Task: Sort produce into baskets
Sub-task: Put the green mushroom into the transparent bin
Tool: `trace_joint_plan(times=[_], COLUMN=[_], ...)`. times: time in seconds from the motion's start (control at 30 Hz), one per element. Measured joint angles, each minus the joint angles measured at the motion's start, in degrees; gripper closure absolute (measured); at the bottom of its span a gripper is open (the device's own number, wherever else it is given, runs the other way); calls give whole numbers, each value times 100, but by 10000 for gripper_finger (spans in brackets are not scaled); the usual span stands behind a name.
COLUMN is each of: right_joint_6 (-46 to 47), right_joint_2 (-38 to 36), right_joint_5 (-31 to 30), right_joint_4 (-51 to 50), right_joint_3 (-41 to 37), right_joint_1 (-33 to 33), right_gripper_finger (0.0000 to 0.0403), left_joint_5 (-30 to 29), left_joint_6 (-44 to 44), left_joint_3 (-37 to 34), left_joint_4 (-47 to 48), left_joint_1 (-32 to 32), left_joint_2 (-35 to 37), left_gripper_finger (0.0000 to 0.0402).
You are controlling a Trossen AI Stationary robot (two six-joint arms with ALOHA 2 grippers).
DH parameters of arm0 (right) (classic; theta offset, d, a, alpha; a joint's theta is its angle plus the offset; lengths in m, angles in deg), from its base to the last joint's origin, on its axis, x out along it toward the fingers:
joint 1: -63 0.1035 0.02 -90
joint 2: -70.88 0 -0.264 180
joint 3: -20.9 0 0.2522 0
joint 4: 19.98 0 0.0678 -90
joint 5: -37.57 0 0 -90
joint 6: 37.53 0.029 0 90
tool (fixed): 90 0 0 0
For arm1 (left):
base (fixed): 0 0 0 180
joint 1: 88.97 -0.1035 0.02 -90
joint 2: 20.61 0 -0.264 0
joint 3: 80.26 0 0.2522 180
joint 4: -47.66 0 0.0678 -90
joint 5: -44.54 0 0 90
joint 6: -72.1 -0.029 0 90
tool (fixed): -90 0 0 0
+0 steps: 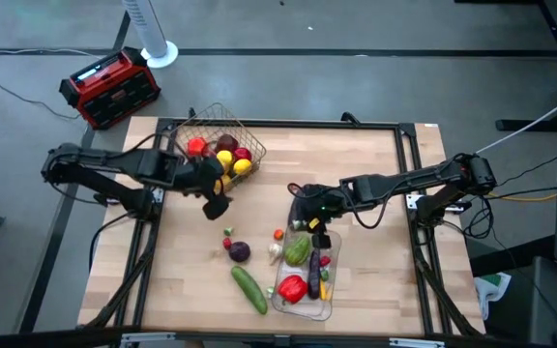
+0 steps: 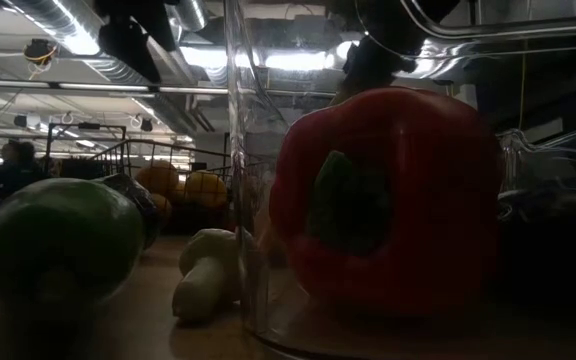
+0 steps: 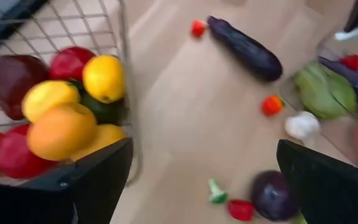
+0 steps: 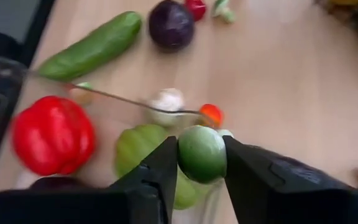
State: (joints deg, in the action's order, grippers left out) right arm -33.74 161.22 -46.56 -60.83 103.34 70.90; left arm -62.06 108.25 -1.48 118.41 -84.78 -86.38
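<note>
My right gripper (image 4: 202,163) is shut on a small green round fruit (image 4: 202,152) above the far end of the clear plastic tray (image 1: 323,307); it also shows in the high view (image 1: 307,217). The tray holds a green squash (image 4: 138,146), a red pepper (image 4: 53,134) and a dark eggplant (image 1: 315,273). My left gripper (image 3: 204,186) is open and empty, just on the near side of the wire basket (image 1: 211,124), which holds red, yellow and orange round fruits (image 3: 61,130). A cucumber (image 1: 249,288), a purple round piece (image 1: 240,251) and a dark eggplant (image 3: 244,46) lie on the table. My right gripper pinches the green round fruit between its two fingers, one on each side (image 4: 182,155). The fingers slant down from the table's right side. The fruit is lifted clear, above the squash in the tray.
A white garlic-like piece (image 4: 165,99), a small orange-red piece (image 4: 211,114) and other small bits (image 3: 217,191) lie on the wood between basket and tray. A red-and-black box (image 1: 109,87) stands on the floor beyond the table's far left corner.
</note>
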Motion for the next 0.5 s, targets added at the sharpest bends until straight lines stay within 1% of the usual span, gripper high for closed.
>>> trace_joint_plan(times=[0.1, 0.17, 0.33, 0.5], right_joint_6=[1, -1, 0, -2], right_joint_2=[0, 0, 0, 1], right_joint_5=[357, 460, 484, 414], right_joint_4=[0, 0, 2, 14], right_joint_3=[0, 0, 0, 0], right_joint_1=[2, 2, 2, 0], right_gripper_finger=[260, 242, 202, 182], left_joint_5=[-18, -42, -48, -50], left_joint_6=[255, 391, 889, 1800], left_joint_3=[0, -2, -387, -1010], left_joint_4=[3, 24, -56, -120], left_joint_1=[285, 453, 830, 1124], left_joint_2=[-40, -62, -84, -84], left_gripper_finger=[11, 11, 11, 11])
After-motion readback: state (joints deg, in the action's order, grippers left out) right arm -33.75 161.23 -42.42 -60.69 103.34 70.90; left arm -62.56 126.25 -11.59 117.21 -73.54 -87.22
